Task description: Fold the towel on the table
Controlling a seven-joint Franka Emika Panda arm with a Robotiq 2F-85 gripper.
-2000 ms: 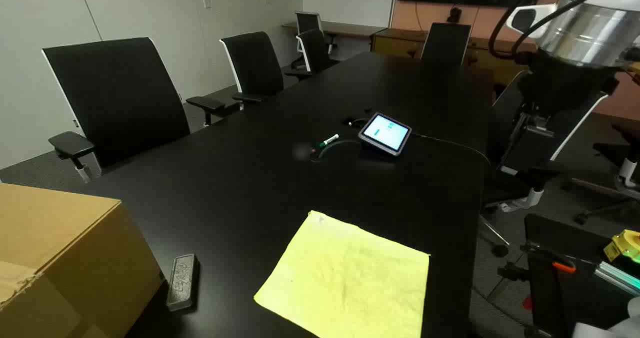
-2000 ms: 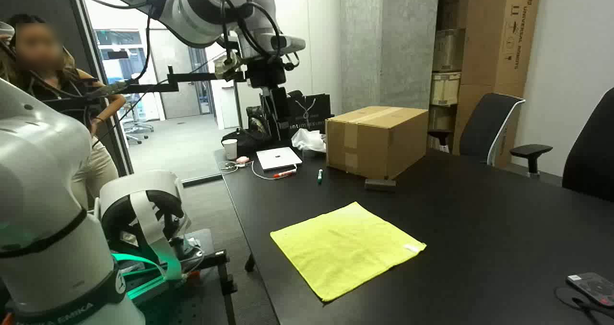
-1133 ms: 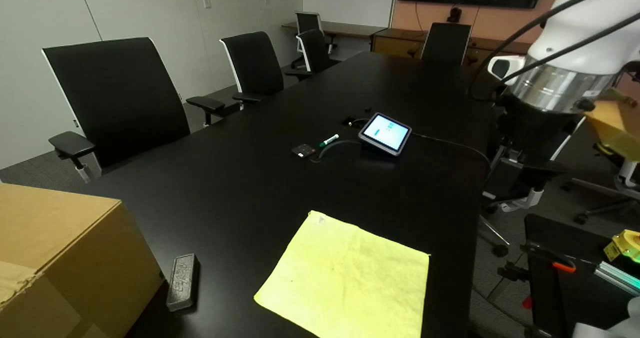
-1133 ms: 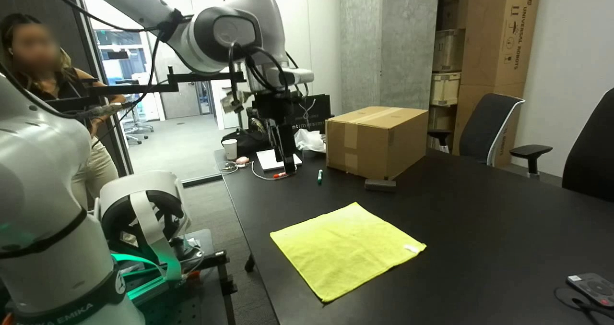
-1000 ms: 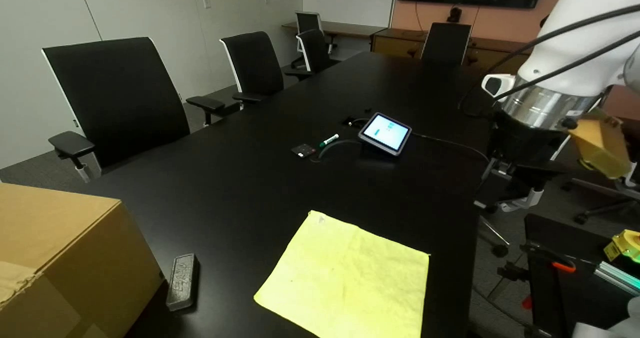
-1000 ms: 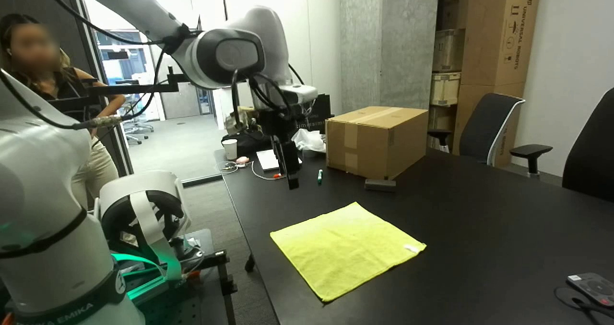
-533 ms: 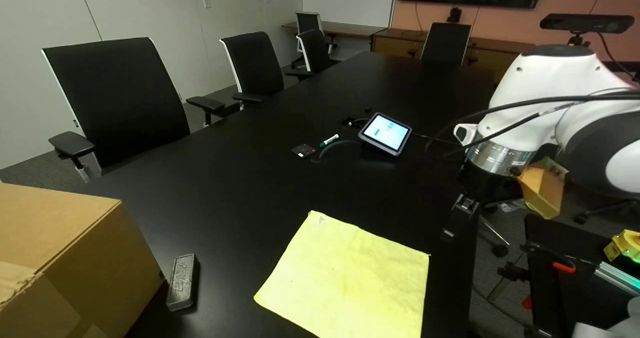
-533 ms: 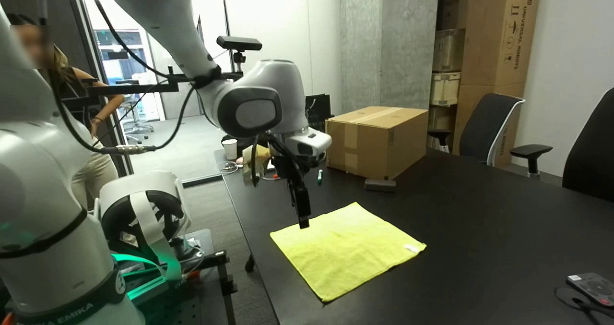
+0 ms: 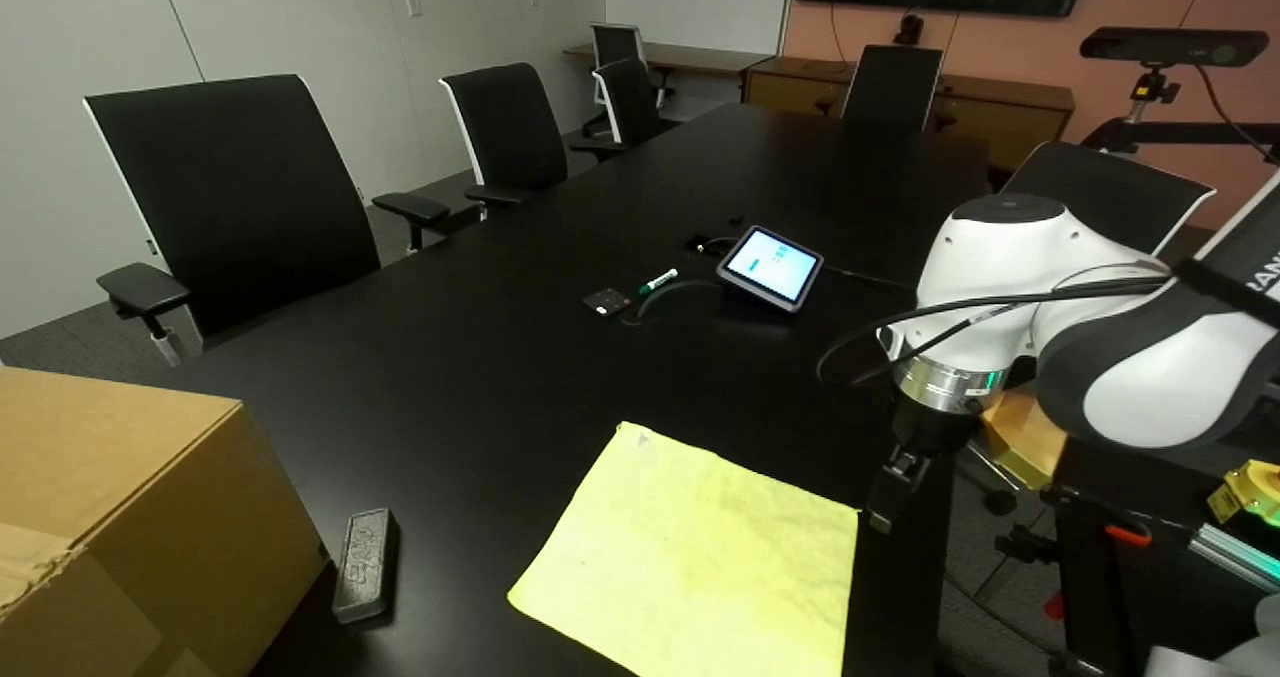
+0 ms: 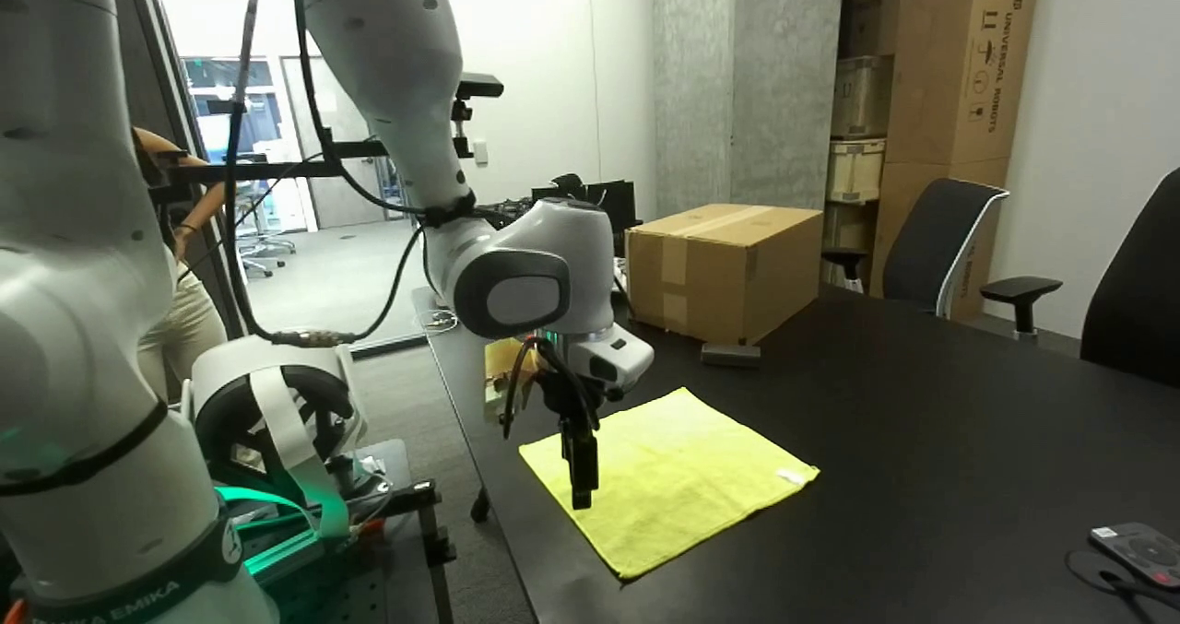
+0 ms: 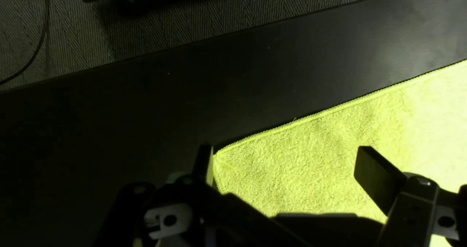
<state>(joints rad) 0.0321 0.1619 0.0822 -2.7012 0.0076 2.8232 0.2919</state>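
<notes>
The pale yellow towel (image 9: pixel 700 547) lies flat and spread on the glossy black table (image 9: pixel 450 397). Both also show in an exterior view, the towel (image 10: pixel 701 467) and the table (image 10: pixel 940 476). My gripper (image 9: pixel 882 519) points down beside the towel's corner near the table edge. In an exterior view the gripper (image 10: pixel 581 495) overlaps the towel's near side. In the wrist view the gripper (image 11: pixel 284 155) is open, with the towel (image 11: pixel 310 155) below and between its fingers. The left finger is at the towel's corner, the right finger over the cloth. I see no cloth gripped; the height above it is unclear.
A cardboard box (image 9: pixel 130 517) and a black eraser (image 9: pixel 365 565) stand on the table. A tablet (image 9: pixel 770 267) with a cable and a green marker (image 9: pixel 658 280) lie farther along. A remote (image 10: pixel 1143 550) lies at one side. The table edge (image 11: pixel 189 44) runs close to the towel.
The arm has swung down from high above the table, and my gripper is now low at the towel's corner. The towel has not moved.
</notes>
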